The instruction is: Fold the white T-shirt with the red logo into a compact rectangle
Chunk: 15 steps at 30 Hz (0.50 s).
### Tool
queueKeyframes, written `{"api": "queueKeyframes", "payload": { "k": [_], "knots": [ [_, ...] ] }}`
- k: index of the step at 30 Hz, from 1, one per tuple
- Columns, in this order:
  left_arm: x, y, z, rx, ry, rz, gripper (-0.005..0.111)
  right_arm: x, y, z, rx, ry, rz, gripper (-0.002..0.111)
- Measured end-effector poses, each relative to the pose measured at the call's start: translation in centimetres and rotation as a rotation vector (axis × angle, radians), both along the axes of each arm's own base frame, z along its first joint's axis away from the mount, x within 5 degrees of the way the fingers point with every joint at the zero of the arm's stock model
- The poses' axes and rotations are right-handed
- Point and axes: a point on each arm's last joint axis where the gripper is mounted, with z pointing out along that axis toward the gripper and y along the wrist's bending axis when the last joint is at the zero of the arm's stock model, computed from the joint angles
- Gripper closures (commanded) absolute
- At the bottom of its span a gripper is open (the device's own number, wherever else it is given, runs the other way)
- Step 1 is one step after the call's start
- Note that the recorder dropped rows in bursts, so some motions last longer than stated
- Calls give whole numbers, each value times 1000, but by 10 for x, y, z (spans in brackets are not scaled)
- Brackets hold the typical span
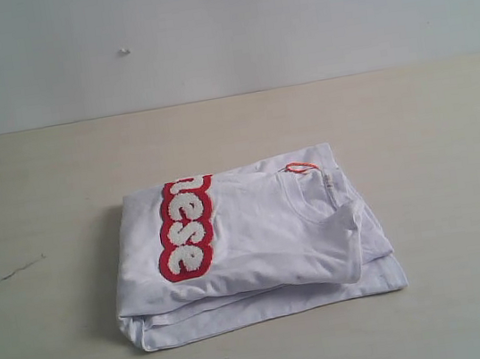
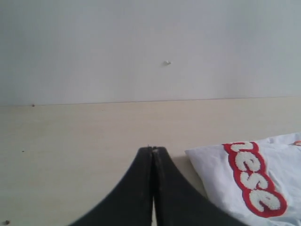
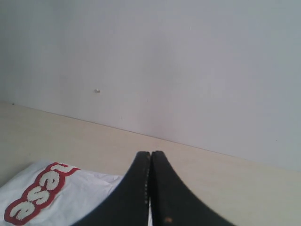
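The left claw (image 2: 153, 150) has its two black fingers pressed flat together with nothing between them, poised over bare tabletop (image 2: 70, 141). The right claw (image 3: 150, 153) is the same: fingers together, gripping nothing. Neither claw shows in the exterior view.

Well away from each claw lies the white T-shirt (image 1: 267, 239), out of both claws' hold. It sits near the middle of the tabletop, folded into a rough rectangle several layers thick. The edges are not quite square, and a lower layer pokes out at the near right corner in the exterior view.

The red logo (image 1: 184, 228) runs along the left part of the top layer, front to back. The fuzzy white letters "ese" read clearly, and the rest wraps over the far fold. Both wrist views catch that same stretch of lettering (image 2: 254, 181) (image 3: 40, 193).

The collar (image 1: 315, 195) faces up at the far right of the bundle, with a small orange tag (image 1: 300, 168) at its edge.

Farther out, a thin dark scratch (image 1: 18, 269) marks the pale tabletop on the left. A plain wall (image 1: 332, 12) stands behind, with one tiny white speck (image 1: 123, 51) on it.
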Motion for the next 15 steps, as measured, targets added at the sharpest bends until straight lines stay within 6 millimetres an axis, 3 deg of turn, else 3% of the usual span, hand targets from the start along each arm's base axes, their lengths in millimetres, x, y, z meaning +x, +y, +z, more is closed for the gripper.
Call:
{"api": "queueKeyframes", "payload": {
  "k": [7, 15],
  "knots": [
    [-11, 3, -31, 5, -15, 18, 107, 0, 0, 0, 0, 0, 0, 108],
    [-17, 4, -49, -4, -36, 20, 107, 0, 0, 0, 0, 0, 0, 108]
  ]
}}
